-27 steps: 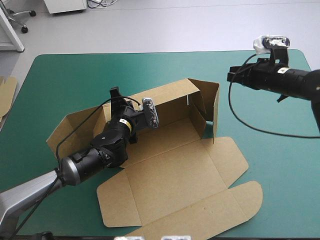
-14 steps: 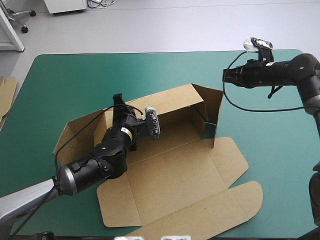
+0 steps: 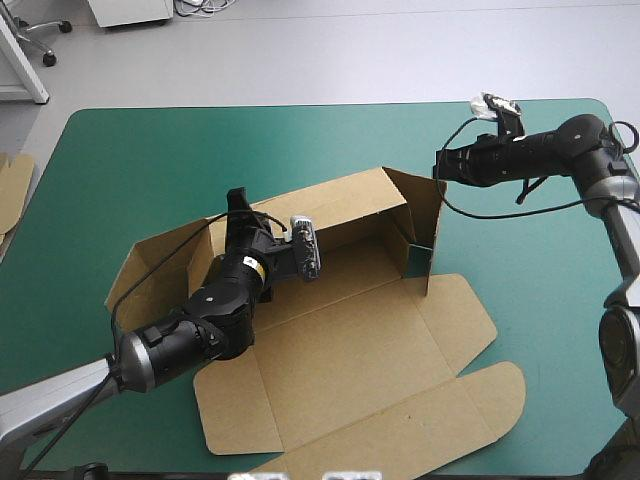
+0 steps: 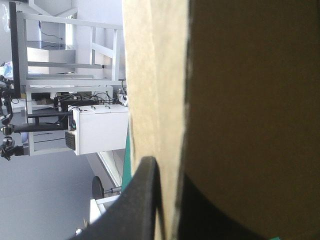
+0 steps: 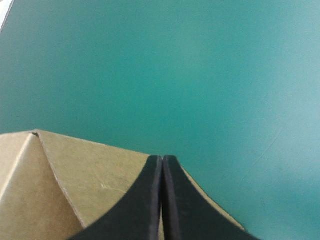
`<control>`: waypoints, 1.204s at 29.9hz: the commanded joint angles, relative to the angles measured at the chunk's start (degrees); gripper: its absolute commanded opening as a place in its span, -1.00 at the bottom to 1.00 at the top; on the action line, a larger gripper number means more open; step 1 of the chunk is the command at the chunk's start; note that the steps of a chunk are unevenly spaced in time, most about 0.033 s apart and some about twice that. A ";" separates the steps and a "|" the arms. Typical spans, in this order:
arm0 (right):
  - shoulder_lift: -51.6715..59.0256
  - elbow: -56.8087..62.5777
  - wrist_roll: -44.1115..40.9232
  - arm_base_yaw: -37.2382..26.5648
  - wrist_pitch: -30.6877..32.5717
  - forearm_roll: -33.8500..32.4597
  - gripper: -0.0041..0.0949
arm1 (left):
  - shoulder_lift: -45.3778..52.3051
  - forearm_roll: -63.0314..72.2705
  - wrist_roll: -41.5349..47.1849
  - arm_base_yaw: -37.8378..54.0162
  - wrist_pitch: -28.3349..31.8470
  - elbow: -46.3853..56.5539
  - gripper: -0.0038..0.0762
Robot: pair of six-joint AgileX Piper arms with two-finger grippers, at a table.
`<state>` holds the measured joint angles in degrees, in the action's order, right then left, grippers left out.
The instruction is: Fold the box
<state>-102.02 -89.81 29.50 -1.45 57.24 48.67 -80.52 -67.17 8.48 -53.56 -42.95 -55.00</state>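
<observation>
Box point(image 3: 340, 340) sits mid-counter point(image 3: 150, 150), seemingly half formed: back and right end walls stand, front panels and lid lie flat, left end effector point(image 3: 236, 197) pinches the back wall, right end effector point(image 3: 441, 162) is clenched empty beside the end wall.

Nothing I can actually read here, folks. The closest thing to a label is a small yellow-and-white band point(image 3: 250, 266) round my left wrist in the high view, and whatever is on it is far too small to make out. The brown box point(image 3: 350, 345) shows plain board on every face that's turned toward a camera, and the teal-green cover point(image 3: 150, 160) is one flat colour out to its edges.
</observation>
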 commanded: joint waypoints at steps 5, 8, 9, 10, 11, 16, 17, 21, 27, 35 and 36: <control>2.12 1.08 3.25 -0.09 4.07 3.86 -0.95 | -0.77 3.38 5.10 -1.19 5.88 0.69 -0.94; 2.12 4.24 6.38 0.87 4.07 5.58 -0.95 | -0.77 1.99 7.23 -1.19 5.88 0.69 -0.94; 2.24 5.57 8.23 1.38 4.07 7.37 -0.95 | -0.77 1.99 7.37 -1.19 5.88 0.69 -0.94; 2.32 6.89 9.82 1.66 4.07 8.34 -0.95 | -0.77 1.99 7.49 -1.19 5.88 0.69 -0.94; 2.62 7.95 10.95 1.99 4.07 8.96 -0.95 | -0.77 1.99 7.64 -1.19 5.88 0.69 -0.94; 5.83 14.04 20.03 2.78 -0.24 12.25 -0.95 | -0.77 1.99 8.42 -1.19 5.88 0.69 -0.94; 6.62 15.03 22.52 2.78 -1.03 13.04 -0.95 | -0.77 1.99 8.42 -1.19 5.88 0.69 -0.94; 10.67 20.25 33.15 2.78 -3.84 16.76 -0.94 | -0.77 1.99 8.42 -1.19 6.03 0.69 -0.94; 14.40 26.92 44.46 2.78 -5.64 20.49 -0.93 | -0.77 1.87 8.42 -1.19 6.03 0.69 -0.94; 14.50 29.59 45.02 3.65 -3.26 20.03 -0.22 | -0.77 1.97 8.42 -1.19 6.03 0.69 -0.94; 14.50 29.47 45.02 3.90 -3.26 20.30 -0.13 | -0.77 1.97 8.42 -1.19 6.03 0.69 -0.94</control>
<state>-89.99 -59.00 73.65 1.74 51.81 65.75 -81.12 -72.02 15.17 -53.67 -43.43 -54.36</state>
